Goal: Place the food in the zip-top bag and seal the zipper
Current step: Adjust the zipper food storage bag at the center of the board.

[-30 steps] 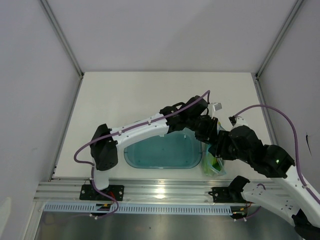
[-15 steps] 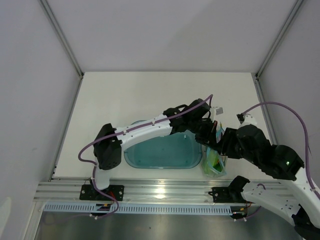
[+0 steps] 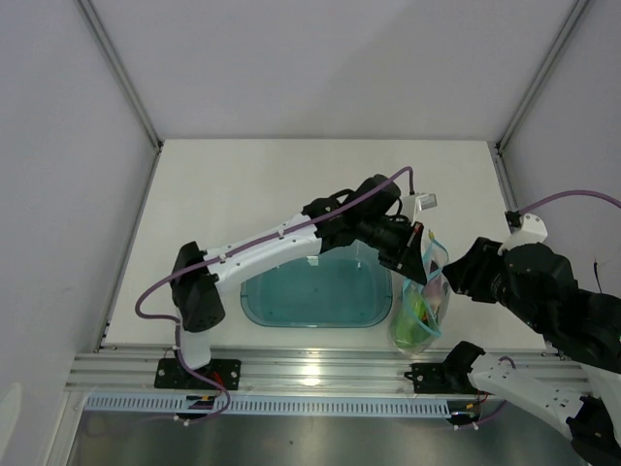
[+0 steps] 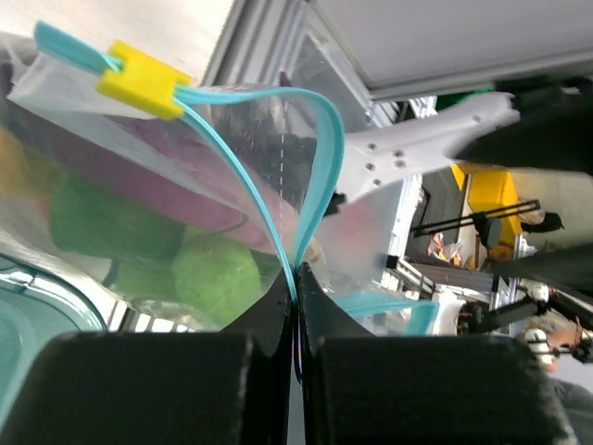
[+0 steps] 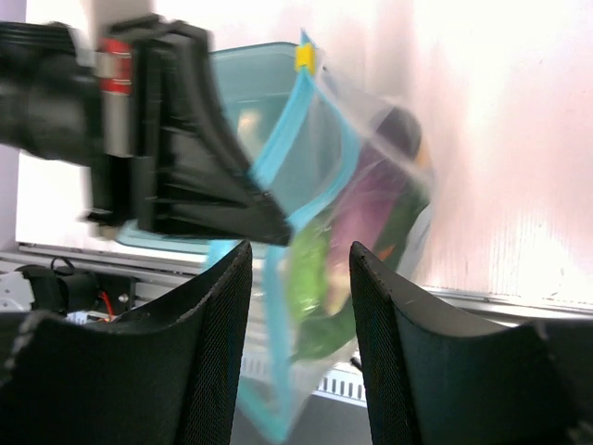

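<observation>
left gripper [image 4: 296,278] clamped tight on teal zipper [image 4: 322,176] of zip-top bag [image 3: 419,313], toy produce [image 4: 218,273] inside, bag just beside blue tub [image 3: 310,296], right gripper [image 5: 298,260] partly open, empty

This was a robot lab's test cell, not a home. Plain white panel walls [image 3: 320,58] in metal framing boxed in a pale table [image 3: 291,184]. The left arm [image 3: 272,243] and right arm [image 3: 553,301] were bolted to an aluminium rail [image 3: 310,367] above a slotted cable duct [image 3: 291,405], and purple cables [image 3: 139,309] looped off them. Beyond the cell, the left wrist view showed stands and yellow equipment [image 4: 486,199].
</observation>
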{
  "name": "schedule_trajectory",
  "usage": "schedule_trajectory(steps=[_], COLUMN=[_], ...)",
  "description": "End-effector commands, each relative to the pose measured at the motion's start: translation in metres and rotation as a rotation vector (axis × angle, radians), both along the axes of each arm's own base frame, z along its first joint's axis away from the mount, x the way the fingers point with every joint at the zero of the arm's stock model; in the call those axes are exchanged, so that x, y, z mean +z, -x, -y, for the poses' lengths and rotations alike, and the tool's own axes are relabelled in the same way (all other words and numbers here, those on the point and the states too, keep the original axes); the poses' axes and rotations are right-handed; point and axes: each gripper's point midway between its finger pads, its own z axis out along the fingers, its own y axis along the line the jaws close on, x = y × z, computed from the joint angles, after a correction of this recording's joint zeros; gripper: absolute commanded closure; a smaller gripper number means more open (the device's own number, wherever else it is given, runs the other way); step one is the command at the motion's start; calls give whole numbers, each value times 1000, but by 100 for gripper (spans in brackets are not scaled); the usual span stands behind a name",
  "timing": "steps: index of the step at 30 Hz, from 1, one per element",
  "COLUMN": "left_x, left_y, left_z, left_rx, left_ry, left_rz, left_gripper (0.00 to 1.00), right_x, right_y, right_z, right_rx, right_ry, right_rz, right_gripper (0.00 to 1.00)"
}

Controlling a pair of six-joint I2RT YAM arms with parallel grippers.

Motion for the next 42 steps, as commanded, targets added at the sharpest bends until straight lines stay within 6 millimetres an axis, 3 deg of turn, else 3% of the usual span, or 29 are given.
schedule_trajectory(steps=[1, 8, 9, 10, 11, 14, 21, 23, 27, 28, 30, 35, 42], left_x=[76, 76, 87, 64, 63, 34, 13, 8, -11, -11, -18, -22, -21], left_y=[19, 45, 50, 54, 56, 75, 96, 101, 106, 108, 109, 112, 112], left_z=[-23, -57, -66, -73, -77, -100, -137, -147, -158, -160, -164, -168, -168], left_rx=[-88, -159, -161, -163, -164, -183, -183, -183, -186, -191, -188, -195, -200], left_ry=[173, 190, 215, 169, 175, 138, 132, 120, 82, 84, 71, 73, 79], left_rz=[80, 81, 102, 74, 81, 24, 15, 22, 4, 5, 1, 0, 9], left_gripper=[99, 99, 99, 99, 99, 99, 100, 99, 99, 100, 100, 99, 99], right_x=[3, 14, 17, 19, 20, 6, -16, -17, -22, -31, -29, -41, -41], right_y=[-4, -5, -4, -3, -3, 7, 3, 10, 22, 23, 23, 25, 38], right_z=[8, 4, -1, -5, -13, -40, -69, -80, -120, -125, -134, -144, -149], right_rx=[-18, 25, 53, 81, 116, 277, 385, 462, 678, 702, 752, 844, 951], right_ry=[54, 45, 26, 22, 9, 0, -5, -40, -132, -137, -159, -141, -167], right_rz=[18, 62, 70, 77, 85, 32, 4, 2, 18, 3, 31, 62, 111], right_gripper=[51, 53, 54, 56, 57, 59, 59, 59, 60, 61, 61, 61, 63])
